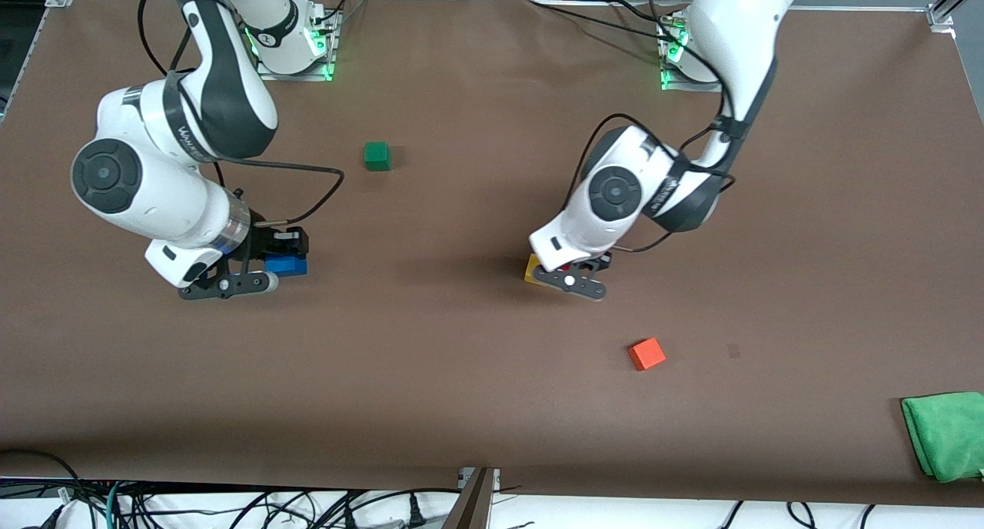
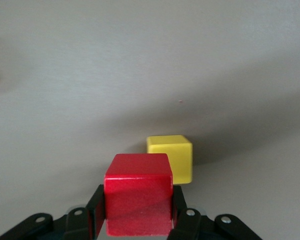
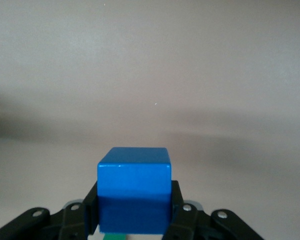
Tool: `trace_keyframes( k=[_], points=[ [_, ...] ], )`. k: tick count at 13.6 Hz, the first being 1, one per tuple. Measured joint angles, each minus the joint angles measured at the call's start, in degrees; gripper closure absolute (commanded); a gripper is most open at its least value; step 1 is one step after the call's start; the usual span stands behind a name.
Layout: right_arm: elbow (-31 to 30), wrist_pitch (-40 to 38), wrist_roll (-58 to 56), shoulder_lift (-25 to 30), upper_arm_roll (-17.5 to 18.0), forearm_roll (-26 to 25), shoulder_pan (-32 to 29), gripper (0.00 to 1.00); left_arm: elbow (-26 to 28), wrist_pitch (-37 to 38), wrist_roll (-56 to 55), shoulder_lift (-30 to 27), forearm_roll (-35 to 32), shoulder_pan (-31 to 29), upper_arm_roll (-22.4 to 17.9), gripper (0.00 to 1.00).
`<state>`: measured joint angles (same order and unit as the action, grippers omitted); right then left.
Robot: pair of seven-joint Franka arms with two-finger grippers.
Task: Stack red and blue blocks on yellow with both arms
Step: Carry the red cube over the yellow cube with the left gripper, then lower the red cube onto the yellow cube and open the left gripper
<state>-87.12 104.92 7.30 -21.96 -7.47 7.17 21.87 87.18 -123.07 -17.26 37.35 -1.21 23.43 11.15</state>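
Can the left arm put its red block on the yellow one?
Probably yes. The left claw grips the red block just beside the yellow block, whose top is bare, with nothing between them.

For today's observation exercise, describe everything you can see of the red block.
The red block is a small, plain, matte cube of deep red with clean edges, and it looks like painted wood. It sits upright between the fingers of the left gripper, which is shut on two of its sides. It is close beside the yellow cube and not yet on top of it. In the front view the arm hides nearly all of it.
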Motion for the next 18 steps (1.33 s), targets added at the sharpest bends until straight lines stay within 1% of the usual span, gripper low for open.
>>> trace_keyframes(
  k=[2,5,10,12,15,18],
  points=[
    [0.01,-0.24,1.86,-0.04,0.02,0.0,0.8,0.88,-1.99,-0.01,-0.34,1.9,-0.14,0.7,-0.16,0.85],
    [0.47,-0.26,5.05,-0.09,0.06,-0.01,2.24,0.88,-3.1,-0.01,-0.33,2.89,-1.37,1.18,-0.33,0.85],
    [4.2,-2.08,8.84,-1.61,0.1,-0.04,3.35,0.87,-3.22,0.0,-0.35,3.19,-2.76,3.27,-0.38,0.84],
    [4.63,-2.13,9.84,-2.09,0.11,-0.04,4.1,0.87,-3.22,0.03,-0.35,3.26,-2.96,3.31,-0.53,0.84],
    [4.81,-2.14,10.11,-2.43,0.11,-0.04,4.34,0.87,-3.22,0.05,-0.35,3.58,-5.42,3.31,-0.6,0.84],
    [4.83,-2.14,10.18,-2.43,0.11,-0.1,4.46,0.87,-3.22,0.06,-0.35,3.8,-5.53,3.32,-0.6,0.84]
  ],
)
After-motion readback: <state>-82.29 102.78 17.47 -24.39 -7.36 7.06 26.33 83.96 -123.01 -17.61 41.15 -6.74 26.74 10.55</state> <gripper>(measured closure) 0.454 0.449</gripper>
